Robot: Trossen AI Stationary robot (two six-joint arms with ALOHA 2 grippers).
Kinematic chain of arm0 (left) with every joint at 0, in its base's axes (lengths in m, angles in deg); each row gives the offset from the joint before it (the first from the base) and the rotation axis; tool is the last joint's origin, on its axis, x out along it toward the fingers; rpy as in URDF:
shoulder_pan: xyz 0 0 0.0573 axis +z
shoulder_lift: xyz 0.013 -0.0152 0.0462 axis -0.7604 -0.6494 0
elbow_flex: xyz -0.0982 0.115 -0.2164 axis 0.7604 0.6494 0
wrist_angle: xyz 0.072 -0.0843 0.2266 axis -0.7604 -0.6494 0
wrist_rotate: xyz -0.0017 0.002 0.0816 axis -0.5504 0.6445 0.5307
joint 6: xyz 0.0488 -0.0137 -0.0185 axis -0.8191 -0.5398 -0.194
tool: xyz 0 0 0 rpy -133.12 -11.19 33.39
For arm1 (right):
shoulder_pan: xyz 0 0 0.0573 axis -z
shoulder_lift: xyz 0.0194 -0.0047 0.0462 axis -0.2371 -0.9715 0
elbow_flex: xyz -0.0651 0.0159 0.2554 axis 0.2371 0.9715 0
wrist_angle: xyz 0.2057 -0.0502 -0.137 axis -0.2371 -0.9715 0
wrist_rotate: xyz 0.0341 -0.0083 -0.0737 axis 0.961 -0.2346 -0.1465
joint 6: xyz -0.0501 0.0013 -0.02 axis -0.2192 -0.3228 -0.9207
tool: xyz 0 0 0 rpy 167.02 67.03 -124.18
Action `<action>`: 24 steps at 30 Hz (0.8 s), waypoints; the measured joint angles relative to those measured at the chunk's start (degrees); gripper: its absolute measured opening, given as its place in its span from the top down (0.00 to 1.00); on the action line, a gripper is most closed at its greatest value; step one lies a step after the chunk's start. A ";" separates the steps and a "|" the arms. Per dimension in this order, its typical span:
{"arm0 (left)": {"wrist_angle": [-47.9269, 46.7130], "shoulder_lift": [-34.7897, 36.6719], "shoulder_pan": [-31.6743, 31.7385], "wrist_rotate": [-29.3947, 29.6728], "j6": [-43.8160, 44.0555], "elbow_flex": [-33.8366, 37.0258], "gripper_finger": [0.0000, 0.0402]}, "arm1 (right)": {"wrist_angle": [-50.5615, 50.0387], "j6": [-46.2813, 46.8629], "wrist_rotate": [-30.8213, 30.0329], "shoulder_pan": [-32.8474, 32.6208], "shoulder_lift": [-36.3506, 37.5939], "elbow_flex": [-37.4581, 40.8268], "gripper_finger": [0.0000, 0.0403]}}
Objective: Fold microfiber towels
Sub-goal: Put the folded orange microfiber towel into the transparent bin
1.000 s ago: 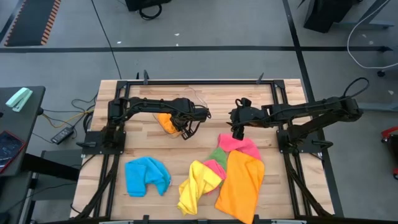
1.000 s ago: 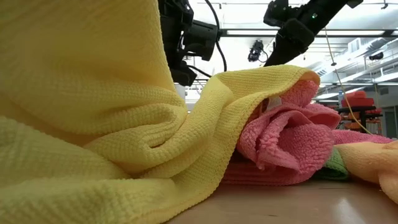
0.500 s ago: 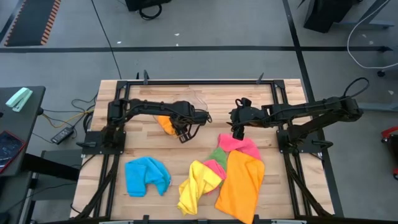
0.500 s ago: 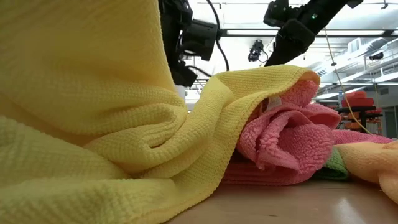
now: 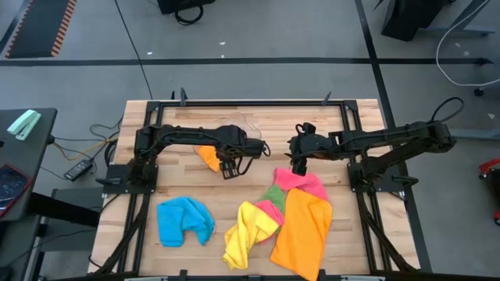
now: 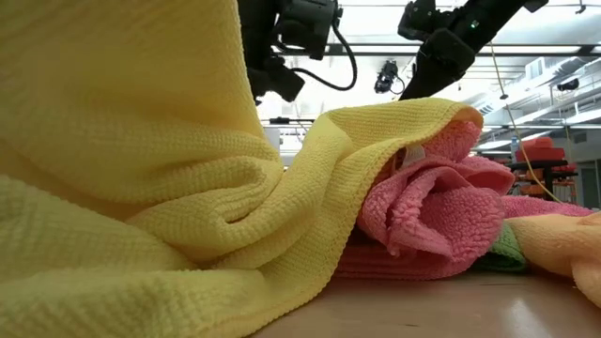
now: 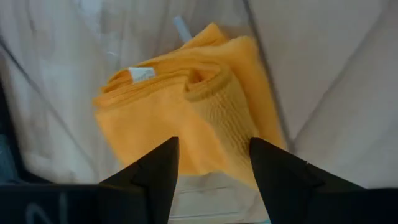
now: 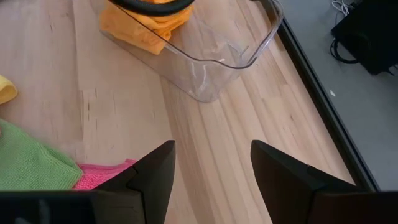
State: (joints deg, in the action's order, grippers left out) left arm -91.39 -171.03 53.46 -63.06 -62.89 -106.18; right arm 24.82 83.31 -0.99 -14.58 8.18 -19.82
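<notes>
On the wooden bench, a crumpled blue microfiber towel lies at the left. The left hand, fingers apart, hovers over the folded orange towel inside the clear plastic tub. The right hand, half open and empty, hangs above the pink towel in the mixed pile.

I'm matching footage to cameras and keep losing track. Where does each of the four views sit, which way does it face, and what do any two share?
High view: overhead, straight down; both arms, left gripper, right gripper.
Low view: table height, level; yellow towel, pink towel, arms above.
Left wrist view: over the folded orange towel in the clear tub; own fingers apart.
Right wrist view: table; own fingers apart.
Shared: both wrist views show that tub and towel.
</notes>
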 joint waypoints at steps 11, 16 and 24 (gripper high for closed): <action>0.11 0.15 2.91 1.71 -5.92 6.32 0.61 | 0.09 0.33 0.00 0.00 0.00 0.00 0.46; 4.33 3.78 2.15 1.69 -6.21 6.34 0.66 | 0.18 0.33 0.00 0.00 0.00 0.00 0.46; 5.68 12.15 0.23 1.73 -4.95 6.29 0.70 | 0.36 0.37 0.00 0.00 0.00 0.00 0.46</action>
State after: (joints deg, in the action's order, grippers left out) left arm -85.72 -158.89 53.69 -61.33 -67.84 -99.89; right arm 25.18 83.68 -0.99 -14.58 8.18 -19.82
